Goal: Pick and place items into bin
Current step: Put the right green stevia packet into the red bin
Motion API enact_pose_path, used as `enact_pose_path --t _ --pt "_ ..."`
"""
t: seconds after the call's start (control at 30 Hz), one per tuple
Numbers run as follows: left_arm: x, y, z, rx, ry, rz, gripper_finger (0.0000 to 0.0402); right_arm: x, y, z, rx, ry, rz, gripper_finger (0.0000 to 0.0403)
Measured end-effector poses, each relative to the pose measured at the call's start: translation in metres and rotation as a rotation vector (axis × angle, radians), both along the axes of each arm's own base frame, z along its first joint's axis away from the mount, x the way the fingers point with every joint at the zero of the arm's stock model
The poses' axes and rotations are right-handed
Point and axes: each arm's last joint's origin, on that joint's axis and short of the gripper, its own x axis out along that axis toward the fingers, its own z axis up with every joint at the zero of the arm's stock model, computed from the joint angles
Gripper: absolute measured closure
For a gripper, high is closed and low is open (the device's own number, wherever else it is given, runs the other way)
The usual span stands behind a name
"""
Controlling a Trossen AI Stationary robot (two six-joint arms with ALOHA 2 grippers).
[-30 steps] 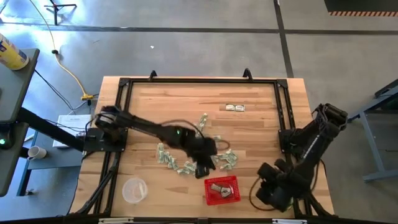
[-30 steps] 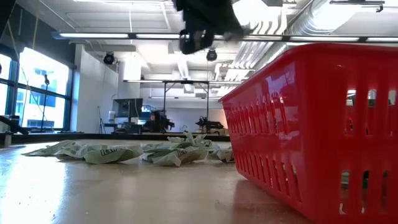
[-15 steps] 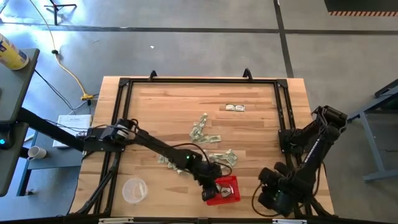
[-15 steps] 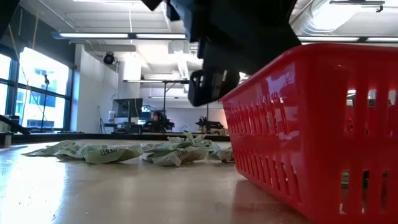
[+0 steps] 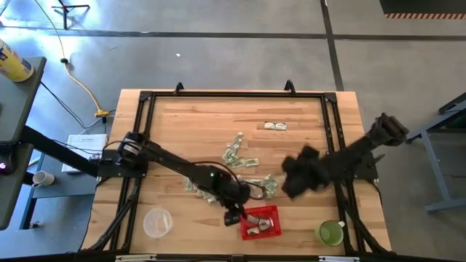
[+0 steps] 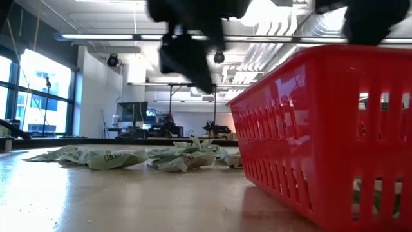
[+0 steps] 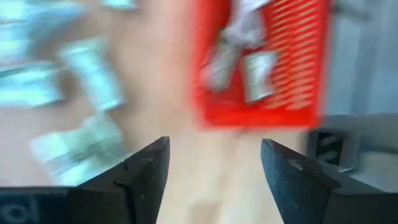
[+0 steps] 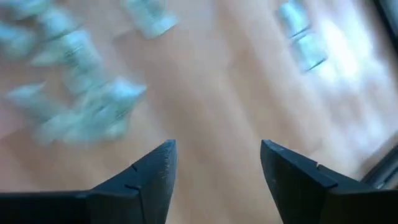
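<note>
The left tool [image 5: 234, 215] hangs wide and empty beside the bin [image 5: 260, 222], which already holds some items. The right tool [image 5: 293, 179], also wide and empty, reaches toward the items [image 5: 251, 183] heaped on the counter [image 5: 189, 124]; next, one must be gripped.

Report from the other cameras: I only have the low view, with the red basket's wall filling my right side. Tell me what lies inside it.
Observer: The red basket holds a few wrapped pieces.
Operator: State the left gripper's position.
Observer: The left gripper hangs at the basket's left edge, open and empty.
Operator: Now the right one.
Observer: The right gripper is open over bare wood, right of the loose pile.
</note>
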Motion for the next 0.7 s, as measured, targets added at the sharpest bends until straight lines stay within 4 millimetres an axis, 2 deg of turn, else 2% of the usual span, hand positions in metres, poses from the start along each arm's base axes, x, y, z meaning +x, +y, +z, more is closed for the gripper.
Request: enact_pose_path --t 0.1,0.17,0.27,0.37,0.57,0.7 --pt "-0.011 0.010 0.007 0.132 0.038 -0.028 0.0118 -0.005 -0.051 -0.008 0.001 0.028 -0.011 0.0179" --pt "-0.017 0.015 0.013 0.175 0.053 -0.057 0.0129 -0.010 -0.076 -0.017 0.058 0.005 0.003 0.0179" --pt "-0.025 0.027 0.018 0.264 0.072 -0.085 0.0149 -0.010 -0.102 -0.028 0.119 -0.073 0.092 0.0179" --pt "-0.034 0.049 0.009 0.303 0.105 -0.101 0.0168 -0.004 -0.125 -0.035 0.087 -0.107 0.136 0.0179" --pt "-0.064 0.099 -0.012 0.236 0.104 -0.105 0.0183 0.008 -0.171 -0.049 0.056 -0.013 0.157 0.0179" --pt "-0.086 0.124 -0.015 0.176 0.038 -0.082 0.0183 0.015 -0.198 -0.067 0.086 0.055 0.146 0.0179"
